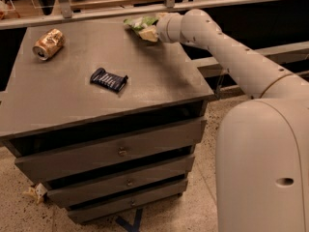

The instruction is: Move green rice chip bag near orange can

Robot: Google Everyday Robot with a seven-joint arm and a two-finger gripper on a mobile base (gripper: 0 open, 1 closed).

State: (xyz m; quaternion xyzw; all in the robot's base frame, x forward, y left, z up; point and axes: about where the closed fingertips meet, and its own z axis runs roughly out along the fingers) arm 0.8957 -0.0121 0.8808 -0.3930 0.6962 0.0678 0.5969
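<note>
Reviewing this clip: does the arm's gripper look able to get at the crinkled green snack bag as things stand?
Probably yes. The gripper sits right at the crinkled green snack bag on the grey tabletop's far edge, with nothing between them; the flat dark blue wrapper lies well clear.

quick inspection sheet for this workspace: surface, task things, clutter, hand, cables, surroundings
surface: grey cabinet top, three things on it
job's things: green rice chip bag at the far edge; orange can on its side at far left, well apart from the bag
clutter: dark blue wrapper near the middle
grippers: hand against the bag's right side
cables: nothing seen
surroundings: drawers below, speckled floor, rail behind
</note>
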